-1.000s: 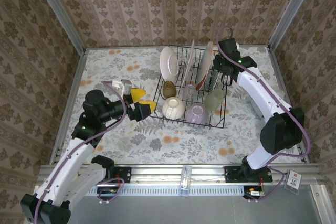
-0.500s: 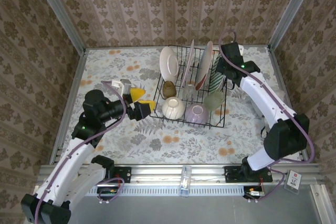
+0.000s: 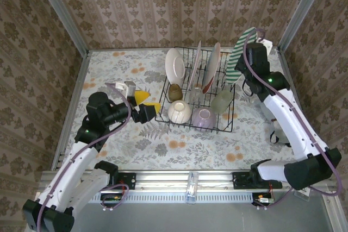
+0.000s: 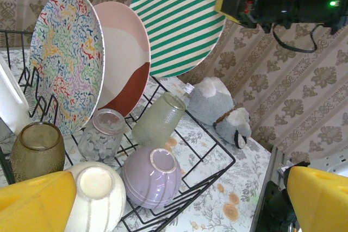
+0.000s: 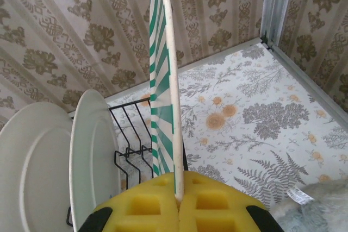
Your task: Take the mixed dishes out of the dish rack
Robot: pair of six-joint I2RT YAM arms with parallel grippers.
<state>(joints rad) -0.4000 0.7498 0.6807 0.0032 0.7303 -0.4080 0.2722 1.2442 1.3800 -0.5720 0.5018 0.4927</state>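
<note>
The black wire dish rack stands mid-table. In it stand a white plate, a patterned plate and a pink-and-brown plate. An amber cup, a clear glass, a pale-green cup, a cream bowl and a lilac bowl lie upside down in front. My right gripper is shut on the rim of a green-striped plate, held upright above the rack's right rear corner. At the rack's left edge my left gripper is open and holds nothing.
A grey-and-white soft toy lies on the floral tablecloth right of the rack. Patterned walls and metal corner posts close in the table at the back and sides. Bare tablecloth lies to the rack's left and front.
The right gripper has lifted the green-striped plate up out of the rack and drawn it to the right. The left arm has stayed put, its gripper open.
</note>
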